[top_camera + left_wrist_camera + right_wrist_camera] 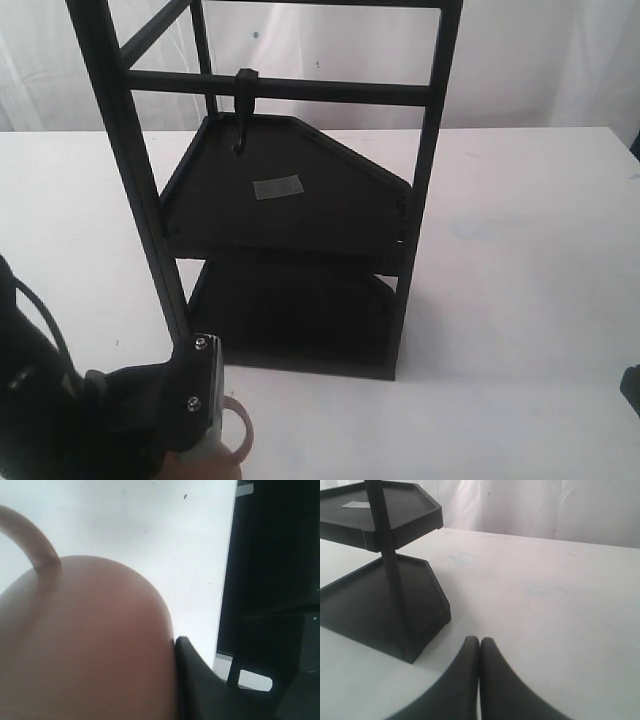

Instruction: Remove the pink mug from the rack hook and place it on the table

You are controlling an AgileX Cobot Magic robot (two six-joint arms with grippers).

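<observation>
The pink mug [85, 640] fills the near part of the left wrist view, its loop handle [30, 535] arching over the white table [150, 530]. One black finger [197, 680] presses against the mug's side; the other finger is hidden behind it. In the exterior view my left gripper [205, 425] is low at the front left, shut on the mug, of which the handle [240, 425] and part of the body show. Whether the mug touches the table I cannot tell. The rack hook [243, 110] hangs bare from the horizontal bar. My right gripper [479, 642] is shut and holds nothing, low over the table.
The tall black rack [290, 200] with two angular shelves stands mid-table, its base [385, 605] close to the left gripper. A grey label [277, 187] lies on the upper shelf. White table [520, 260] stretches to the right of the rack.
</observation>
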